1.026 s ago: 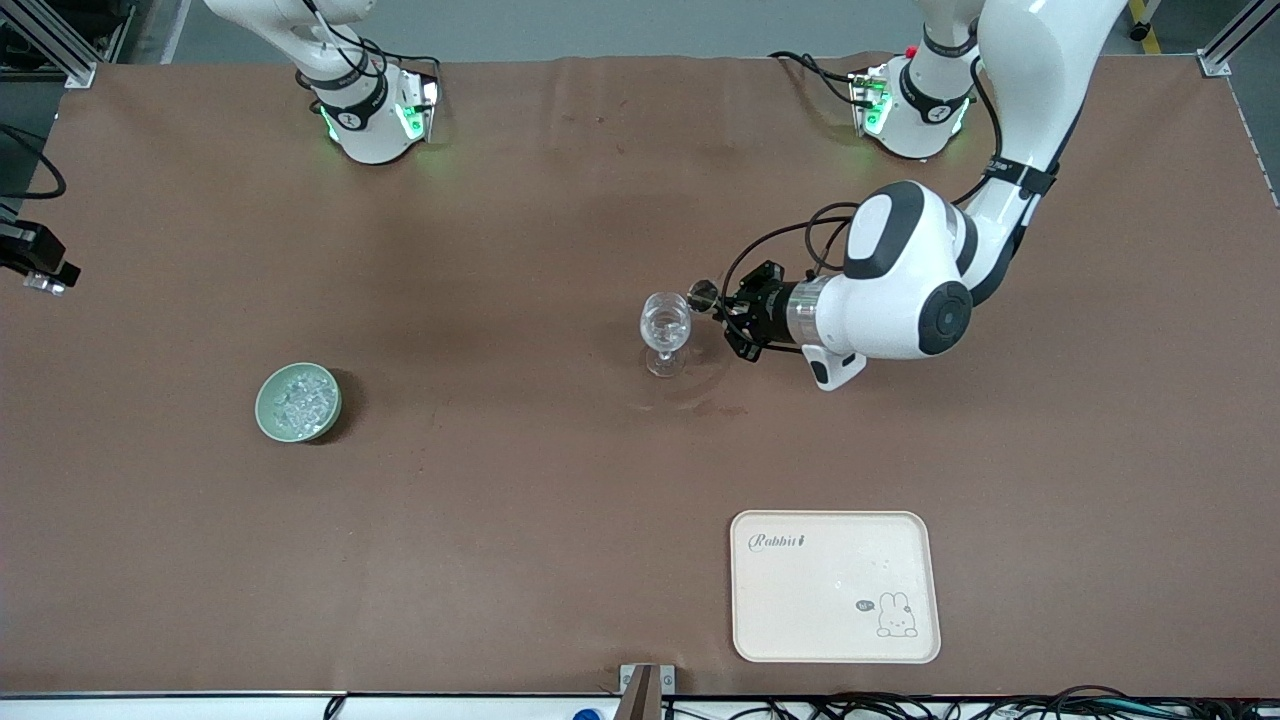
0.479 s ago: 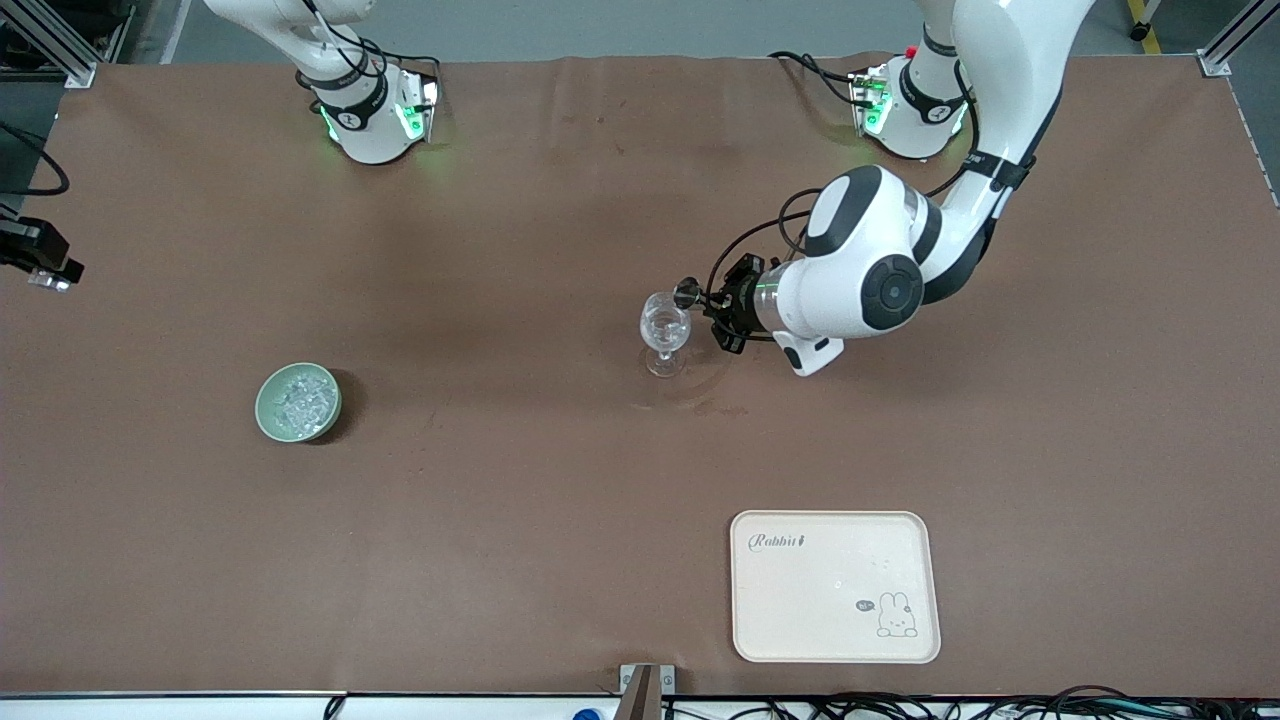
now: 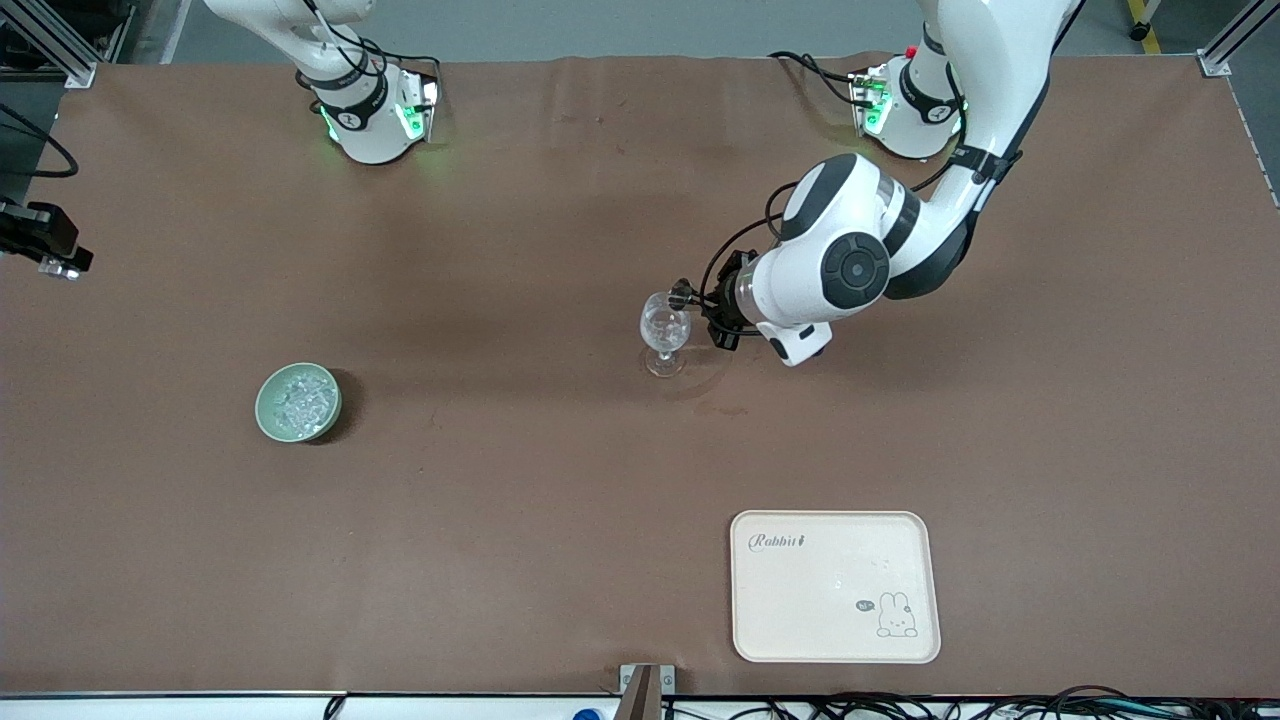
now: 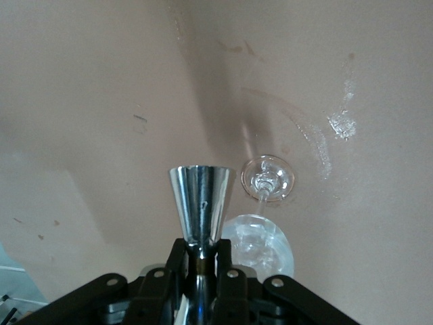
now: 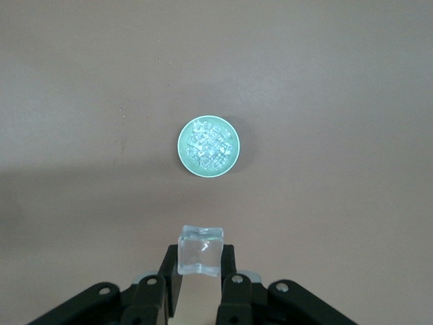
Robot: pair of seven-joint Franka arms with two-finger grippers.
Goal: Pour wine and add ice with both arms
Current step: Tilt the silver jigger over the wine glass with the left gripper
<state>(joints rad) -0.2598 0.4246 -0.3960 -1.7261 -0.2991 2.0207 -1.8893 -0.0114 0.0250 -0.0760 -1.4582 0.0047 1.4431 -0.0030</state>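
A clear stemmed glass [image 3: 664,328] stands at mid-table; it also shows in the left wrist view [image 4: 268,181]. My left gripper [image 3: 712,305] is shut on the waist of a shiny metal jigger [image 3: 684,293], held level with the glass's rim and beside it; the left wrist view shows the left gripper [image 4: 201,247] and the jigger [image 4: 199,196]. My right gripper [image 3: 45,255] hangs high over the table's right-arm end, shut on one clear ice cube [image 5: 200,249]. The ice [image 3: 299,400] fills a pale green bowl [image 3: 262,410], seen below the right gripper [image 5: 200,263] in the right wrist view [image 5: 208,145].
A cream rabbit tray [image 3: 835,585] lies near the front edge toward the left arm's end. Wet marks [image 3: 715,405] stain the brown table cover beside the glass.
The left arm's wrist has swung toward its base and turned, while the jigger stayed at the glass rim. The right gripper with the ice cube has shifted slightly.
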